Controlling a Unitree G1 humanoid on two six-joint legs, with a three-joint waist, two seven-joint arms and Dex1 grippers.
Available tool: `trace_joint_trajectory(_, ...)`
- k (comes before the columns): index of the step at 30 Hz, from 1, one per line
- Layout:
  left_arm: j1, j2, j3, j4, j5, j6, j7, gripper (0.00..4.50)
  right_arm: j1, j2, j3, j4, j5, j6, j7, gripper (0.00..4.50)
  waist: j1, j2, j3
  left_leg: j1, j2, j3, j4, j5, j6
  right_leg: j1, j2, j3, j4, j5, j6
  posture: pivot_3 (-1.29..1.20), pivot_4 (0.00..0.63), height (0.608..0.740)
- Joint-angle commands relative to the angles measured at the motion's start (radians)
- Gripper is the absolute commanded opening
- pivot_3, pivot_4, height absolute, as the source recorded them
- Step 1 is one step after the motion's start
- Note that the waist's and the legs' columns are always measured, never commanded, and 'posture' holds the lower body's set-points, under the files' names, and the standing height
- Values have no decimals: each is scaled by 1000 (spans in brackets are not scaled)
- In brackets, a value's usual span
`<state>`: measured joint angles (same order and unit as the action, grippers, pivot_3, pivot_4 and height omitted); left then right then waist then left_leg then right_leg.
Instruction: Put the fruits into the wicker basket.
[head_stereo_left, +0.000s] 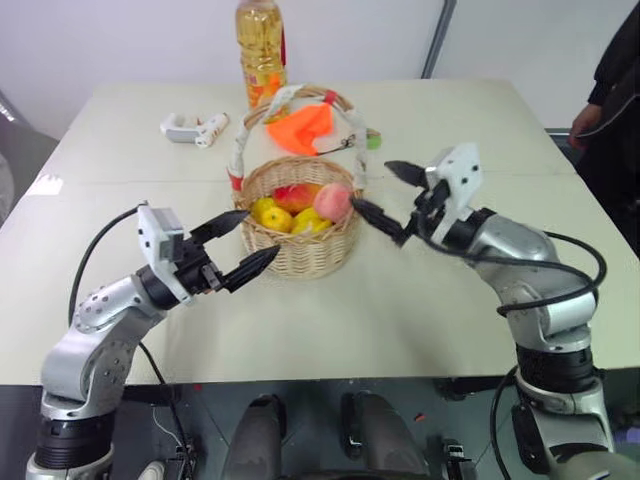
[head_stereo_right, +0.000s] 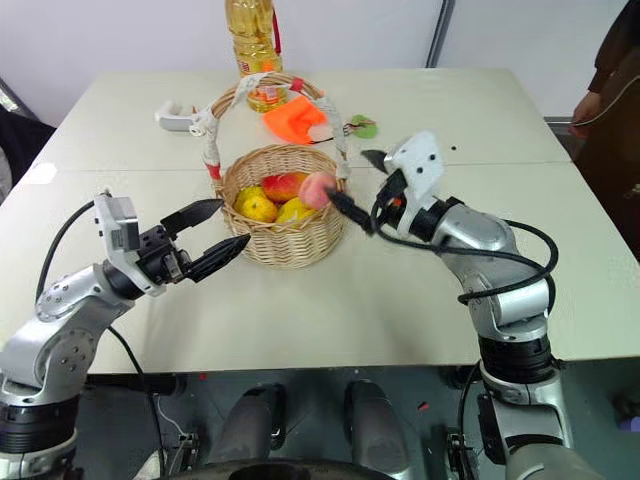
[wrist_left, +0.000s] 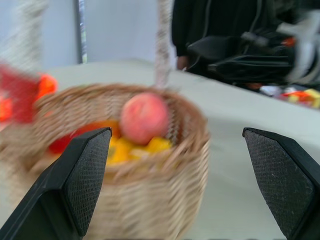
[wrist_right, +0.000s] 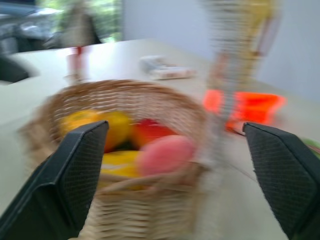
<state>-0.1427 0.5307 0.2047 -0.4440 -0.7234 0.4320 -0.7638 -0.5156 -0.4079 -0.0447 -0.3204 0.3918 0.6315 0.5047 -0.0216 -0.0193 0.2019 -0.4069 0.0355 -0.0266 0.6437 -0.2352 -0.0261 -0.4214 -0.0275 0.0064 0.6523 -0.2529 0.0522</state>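
Note:
The wicker basket (head_stereo_left: 300, 252) stands mid-table, its taped handle (head_stereo_left: 243, 140) arching over it. Inside lie several fruits: a yellow lemon (head_stereo_left: 272, 215), a red-and-yellow mango (head_stereo_left: 296, 194) and a pink peach (head_stereo_left: 335, 203) on top at the right rim. My right gripper (head_stereo_left: 393, 198) is open just right of the basket, with one fingertip close beside the peach and nothing between the fingers. On the basket's left side my left gripper (head_stereo_left: 243, 245) is open and empty, pointing toward the basket. The peach (wrist_left: 144, 117) also shows above the other fruits in the left wrist view.
Behind the basket lie an orange cloth (head_stereo_left: 305, 128) and a small green tag (head_stereo_left: 373, 141). A bottle of oil (head_stereo_left: 262, 55) stands at the far edge, with a white object (head_stereo_left: 193, 127) to its left. A person (head_stereo_left: 612, 90) stands at the table's far right.

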Motion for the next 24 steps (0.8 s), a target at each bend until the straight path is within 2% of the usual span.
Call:
trace_joint_trajectory(1, -23, -6, -10, -9, -8, -12, -2, 4500, -65, 75, 23, 81, -26, -30, -65, 4472, 0, 0, 0, 1, 1, 0, -1, 0, 0, 0, 1, 1, 1, 0, 0, 0, 150, 740)
trace_joint_trajectory(7, -30, -9, -21, -8, 0, -15, 4, 4500, -120, 149, 40, 215, -55, -79, -86, 4472, 5, 0, 0, -1, 1, 0, -2, 0, 0, -4, 2, 2, 3, 2, 4, 0, 150, 740)
trace_joint_trajectory(10, -17, -14, -30, -14, 14, -20, 12, 4500, -144, 175, 12, 267, -51, -84, -117, 3723, 6, 0, 0, -1, 1, 1, -1, 0, 0, -4, 2, 3, 3, 1, 4, 0, 150, 740)
trace_joint_trajectory(16, 2, -23, -38, -28, 23, -23, 21, 4500, -131, 168, -20, 234, -26, -82, -114, 743, 6, 0, 0, -1, 1, 1, -1, 0, 0, -4, 2, 3, 2, 1, 4, 0, 150, 740)
trace_joint_trajectory(18, 1, -23, -42, -28, 28, -25, 23, 4500, -103, 143, -47, 180, -11, -91, -102, 12, 7, 0, 0, -1, 1, 1, -1, 0, 0, -4, 2, 3, 2, 1, 4, 0, 150, 740)
trace_joint_trajectory(24, -12, -28, -61, 2, 69, -43, 21, 4500, -3, 16, -274, 161, -20, -191, -165, 12, 13, 0, 0, -2, 0, 2, -1, 0, 0, -4, 0, 3, 1, 1, 4, 0, 150, 740)
